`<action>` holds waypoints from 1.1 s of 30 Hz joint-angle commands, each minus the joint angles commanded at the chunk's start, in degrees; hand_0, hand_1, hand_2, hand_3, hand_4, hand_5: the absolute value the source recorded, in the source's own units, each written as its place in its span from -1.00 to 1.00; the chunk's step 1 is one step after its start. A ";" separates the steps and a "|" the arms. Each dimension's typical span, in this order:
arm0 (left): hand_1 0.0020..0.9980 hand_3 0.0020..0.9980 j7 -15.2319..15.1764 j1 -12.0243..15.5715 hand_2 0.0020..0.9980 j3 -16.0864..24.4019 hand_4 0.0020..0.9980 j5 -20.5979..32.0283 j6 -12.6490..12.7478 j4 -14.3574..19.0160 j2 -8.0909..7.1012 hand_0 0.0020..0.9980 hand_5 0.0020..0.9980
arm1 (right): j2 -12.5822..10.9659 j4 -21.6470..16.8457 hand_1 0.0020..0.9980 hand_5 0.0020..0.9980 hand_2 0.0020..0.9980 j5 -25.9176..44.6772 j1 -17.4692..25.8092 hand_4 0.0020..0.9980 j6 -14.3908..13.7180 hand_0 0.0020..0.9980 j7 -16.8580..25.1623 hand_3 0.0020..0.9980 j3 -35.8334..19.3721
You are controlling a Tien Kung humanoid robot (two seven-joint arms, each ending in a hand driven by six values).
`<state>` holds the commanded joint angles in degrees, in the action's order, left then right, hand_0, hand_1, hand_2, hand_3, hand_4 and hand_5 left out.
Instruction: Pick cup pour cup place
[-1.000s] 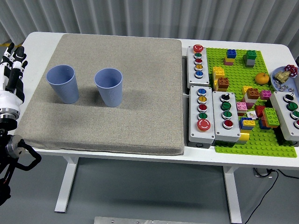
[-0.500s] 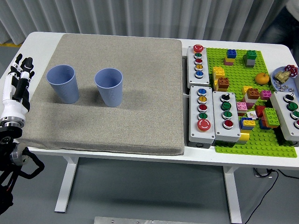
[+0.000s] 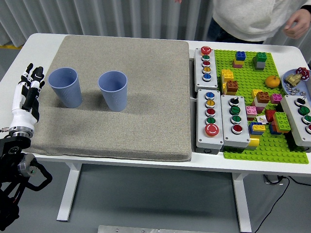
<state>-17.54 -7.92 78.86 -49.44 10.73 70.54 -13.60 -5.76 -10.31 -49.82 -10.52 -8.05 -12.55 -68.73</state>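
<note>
At left, the left hand (image 3: 29,94), fingers straight and empty, has moved closer to the left cup (image 3: 65,87) on the mat (image 3: 146,121); a person (image 3: 252,17) now stands opposite.

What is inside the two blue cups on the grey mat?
The left cup and right cup show only blue inner walls near the rim; nothing visible inside. Their bottoms are hidden by the near walls.

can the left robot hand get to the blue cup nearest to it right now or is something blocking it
Probably yes. The left robot hand is open, just left of the nearer blue cup, with only bare gray mat between them. The second cup stands clear on the far side.
</note>
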 joint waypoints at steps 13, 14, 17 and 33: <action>0.86 1.00 0.07 -0.09 1.00 -0.28 0.93 -0.15 -0.03 0.05 -0.01 0.86 0.38 | -0.02 0.00 0.41 -0.20 0.46 -0.06 -0.14 -0.56 0.00 0.49 -0.03 0.29 -0.08; 0.86 1.00 0.08 -0.11 1.00 -0.28 0.93 -0.18 -0.02 0.08 -0.04 0.86 0.38 | -0.02 0.00 0.41 -0.20 0.46 -0.06 -0.13 -0.56 0.00 0.49 -0.03 0.29 -0.08; 0.86 1.00 0.08 -0.20 1.00 -0.11 0.93 -0.21 -0.02 0.28 -0.26 0.86 0.38 | -0.03 0.00 0.41 -0.20 0.46 -0.11 -0.12 -0.56 0.01 0.49 -0.04 0.29 -0.12; 0.86 1.00 0.19 -0.35 1.00 0.16 0.93 -0.38 0.00 0.75 -0.61 0.86 0.38 | -0.07 0.00 0.41 -0.19 0.45 -0.09 0.04 -0.56 0.02 0.49 -0.03 0.29 -0.06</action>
<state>-17.35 -8.27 79.02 -49.81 10.73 71.29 -14.21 -5.83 -10.31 -49.92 -10.49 -8.03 -12.58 -68.79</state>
